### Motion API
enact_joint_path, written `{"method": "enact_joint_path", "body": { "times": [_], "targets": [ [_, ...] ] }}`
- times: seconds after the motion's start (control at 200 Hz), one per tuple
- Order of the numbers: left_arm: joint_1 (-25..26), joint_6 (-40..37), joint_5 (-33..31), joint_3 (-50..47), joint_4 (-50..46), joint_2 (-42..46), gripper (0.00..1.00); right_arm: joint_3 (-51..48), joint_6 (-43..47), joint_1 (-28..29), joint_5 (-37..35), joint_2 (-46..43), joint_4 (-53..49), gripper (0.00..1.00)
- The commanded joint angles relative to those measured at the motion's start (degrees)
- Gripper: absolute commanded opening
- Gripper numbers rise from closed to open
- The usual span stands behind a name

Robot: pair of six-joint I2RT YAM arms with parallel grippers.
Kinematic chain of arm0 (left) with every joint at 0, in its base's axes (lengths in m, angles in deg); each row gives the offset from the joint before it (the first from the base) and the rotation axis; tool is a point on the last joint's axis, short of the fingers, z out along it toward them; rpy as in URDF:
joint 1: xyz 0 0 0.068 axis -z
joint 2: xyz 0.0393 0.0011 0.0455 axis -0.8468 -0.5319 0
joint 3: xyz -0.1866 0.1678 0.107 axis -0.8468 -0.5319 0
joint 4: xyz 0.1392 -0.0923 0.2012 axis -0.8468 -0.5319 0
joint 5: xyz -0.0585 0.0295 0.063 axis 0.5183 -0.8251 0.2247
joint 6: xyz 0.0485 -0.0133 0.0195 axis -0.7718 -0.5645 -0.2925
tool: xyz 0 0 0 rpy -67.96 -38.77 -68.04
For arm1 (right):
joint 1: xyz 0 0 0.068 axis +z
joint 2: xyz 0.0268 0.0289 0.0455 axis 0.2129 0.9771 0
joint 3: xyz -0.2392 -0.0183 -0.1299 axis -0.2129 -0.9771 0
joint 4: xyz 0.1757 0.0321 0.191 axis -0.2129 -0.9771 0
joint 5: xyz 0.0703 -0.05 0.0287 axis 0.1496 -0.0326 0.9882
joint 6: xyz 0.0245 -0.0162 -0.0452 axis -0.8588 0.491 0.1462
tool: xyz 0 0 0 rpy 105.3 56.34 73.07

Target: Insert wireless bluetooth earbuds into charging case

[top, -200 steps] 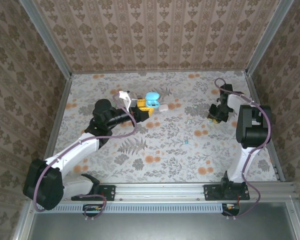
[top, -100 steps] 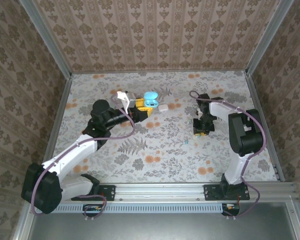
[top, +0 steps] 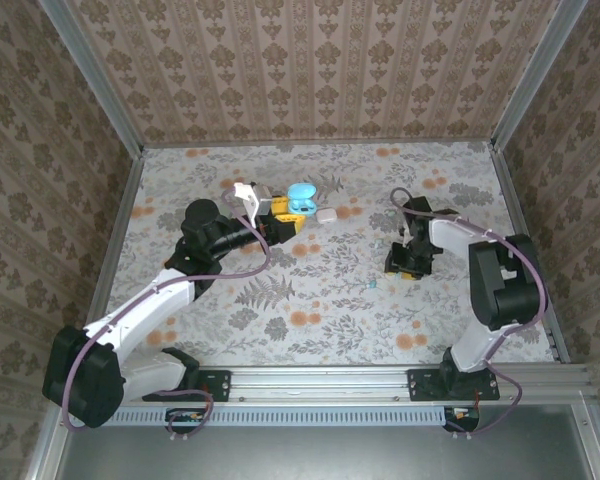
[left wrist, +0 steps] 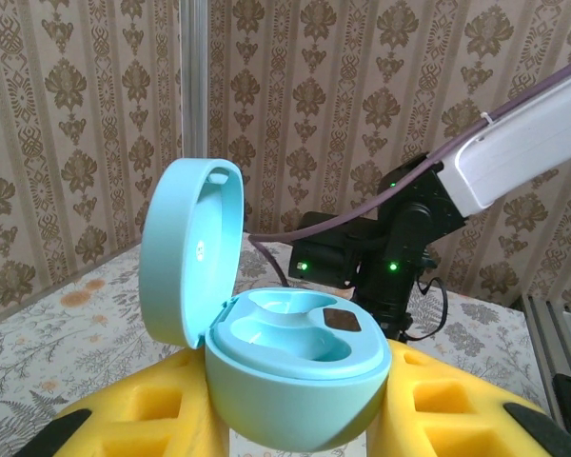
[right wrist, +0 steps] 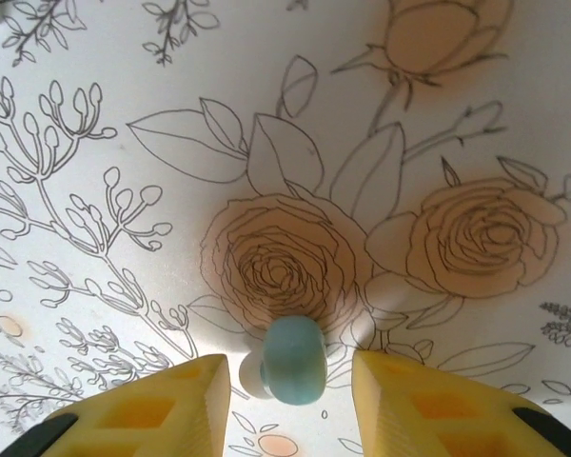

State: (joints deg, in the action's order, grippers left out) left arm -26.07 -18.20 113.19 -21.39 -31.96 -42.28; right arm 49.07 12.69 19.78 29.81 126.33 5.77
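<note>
1. My left tool (left wrist: 295, 421) is clamped on the pale teal charging case (left wrist: 295, 376), whose lid stands open.
2. My right tool (right wrist: 290, 386) is partly open, pointing down at the flowered surface (right wrist: 124, 238).
3. A teal earbud (right wrist: 295, 371) lies on that surface between the right tool's yellow fingers (right wrist: 152, 409), touching neither, well apart from the case.

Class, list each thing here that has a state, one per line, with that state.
teal charging case, lid open, both wells empty
left gripper, shut on the teal charging case
right gripper, open, straddling the teal earbud
teal earbud, loose on the table
</note>
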Motion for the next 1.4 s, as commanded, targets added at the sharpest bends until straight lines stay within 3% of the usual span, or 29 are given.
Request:
{"method": "enact_joint_path", "body": {
  "times": [0.0, 0.595, 1.085, 1.395],
  "targets": [
    [-0.3, -1.0, 0.8, 1.3, -0.1, 0.5, 0.26, -3.1, -3.8, -0.5, 3.7, -2.5, 1.9, 0.41],
    [-0.3, -0.4, 0.8, 2.0, -0.2, -0.3, 0.26, -5.8, -4.5, -1.4, 8.7, -2.6, 13.5, 0.37],
    [-0.3, -0.3, 0.8, 2.1, -0.3, -0.5, 0.27, -5.5, -2.2, -1.1, 13.7, -4.2, 11.0, 0.35],
    [-0.3, -0.1, 0.9, 2.0, -0.5, -0.5, 0.27, -3.0, -0.8, 3.3, 15.3, -2.4, 8.1, 0.35]
  ]
}}
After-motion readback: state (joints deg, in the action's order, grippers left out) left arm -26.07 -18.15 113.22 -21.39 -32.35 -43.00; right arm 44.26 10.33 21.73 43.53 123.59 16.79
